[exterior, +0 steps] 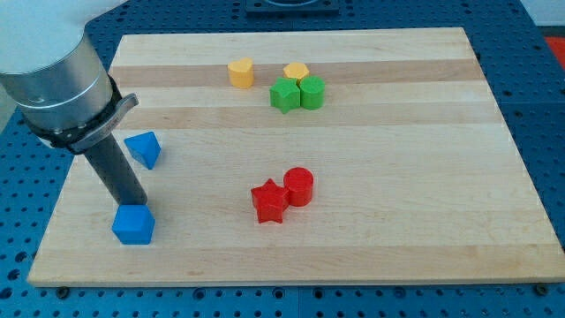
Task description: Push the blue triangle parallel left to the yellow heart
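Note:
The blue triangle (143,148) lies near the board's left edge, at mid height. The yellow heart (240,72) sits near the view's top, left of centre. My rod comes down from the upper left; my tip (132,207) sits just below and a little left of the blue triangle, right at the top edge of a blue cube (133,224). The tip's very end is partly hidden by the cube. The triangle is well below and left of the heart.
A yellow hexagon block (296,71) sits right of the heart, with a green star (284,94) and a green block (312,92) just below it. A red star (268,201) and red cylinder (299,186) sit at lower centre. The wooden board (424,194) rests on a blue table.

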Action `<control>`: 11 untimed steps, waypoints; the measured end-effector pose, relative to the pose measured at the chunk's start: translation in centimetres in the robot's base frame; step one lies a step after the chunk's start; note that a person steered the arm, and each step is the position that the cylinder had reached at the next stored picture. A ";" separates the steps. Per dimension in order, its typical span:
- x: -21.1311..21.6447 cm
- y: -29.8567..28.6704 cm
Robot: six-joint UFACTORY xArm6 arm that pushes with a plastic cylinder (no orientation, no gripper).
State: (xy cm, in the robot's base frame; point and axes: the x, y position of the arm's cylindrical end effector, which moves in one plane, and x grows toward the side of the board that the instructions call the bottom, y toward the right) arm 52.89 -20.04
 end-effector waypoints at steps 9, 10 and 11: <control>-17.3 0.0; -20.0 0.0; -21.1 0.0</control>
